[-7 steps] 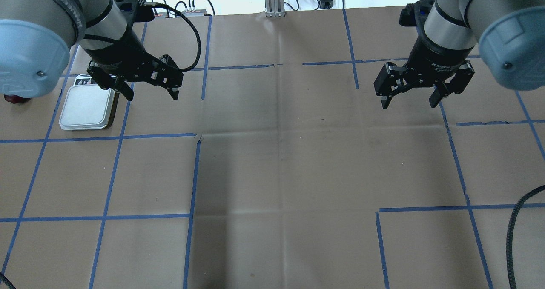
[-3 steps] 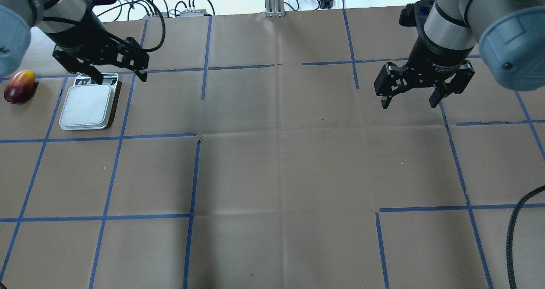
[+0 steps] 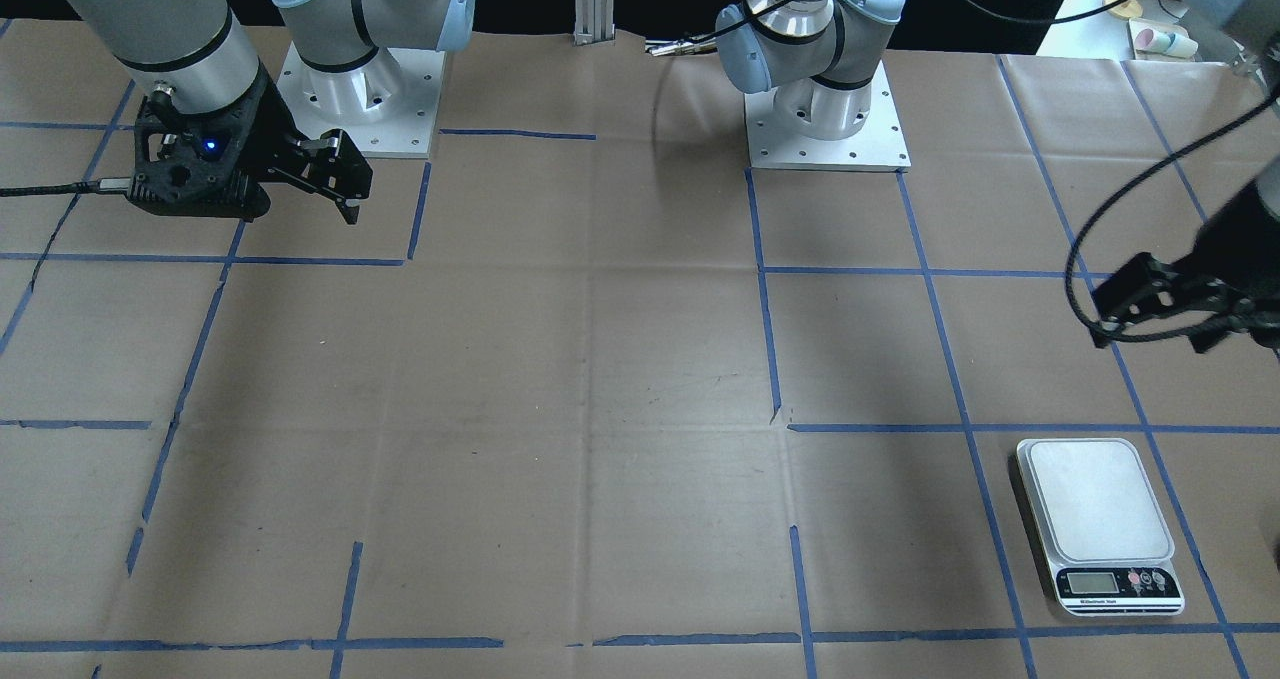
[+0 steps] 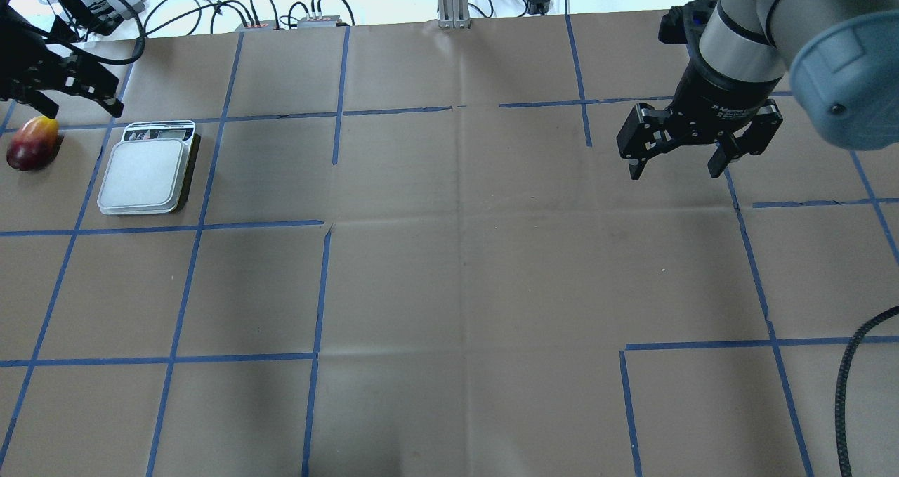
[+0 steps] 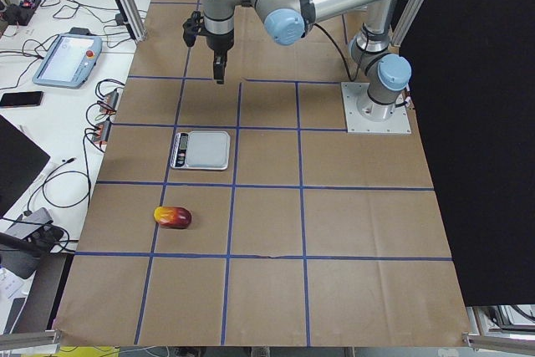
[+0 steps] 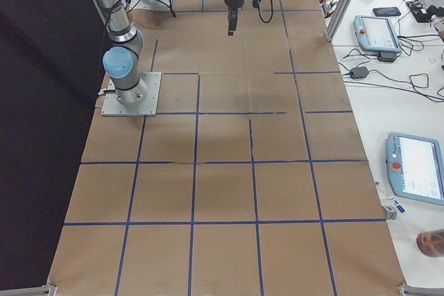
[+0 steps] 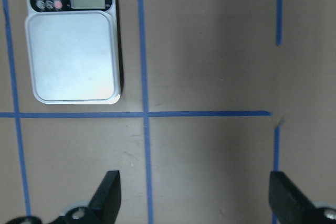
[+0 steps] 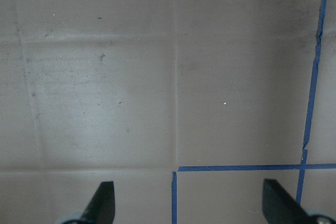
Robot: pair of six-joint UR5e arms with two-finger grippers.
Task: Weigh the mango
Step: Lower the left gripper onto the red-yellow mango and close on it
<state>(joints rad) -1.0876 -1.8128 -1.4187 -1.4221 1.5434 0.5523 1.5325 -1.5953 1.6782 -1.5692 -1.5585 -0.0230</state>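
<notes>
The left jaws have moved from over the scale (image 4: 140,175) to the upper left of the frame, wide open and empty, like the right jaws. The mango (image 4: 31,143) lies on the worktop (image 4: 456,252), left of the scale.

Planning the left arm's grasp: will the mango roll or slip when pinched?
Probably rolls: the mango is a rounded oval lying on its side on the flat brown paper, so a sideways nudge may turn it. Its skin looks smooth, so it might slip between fingers; gripping across the narrow middle seems safest.
</notes>
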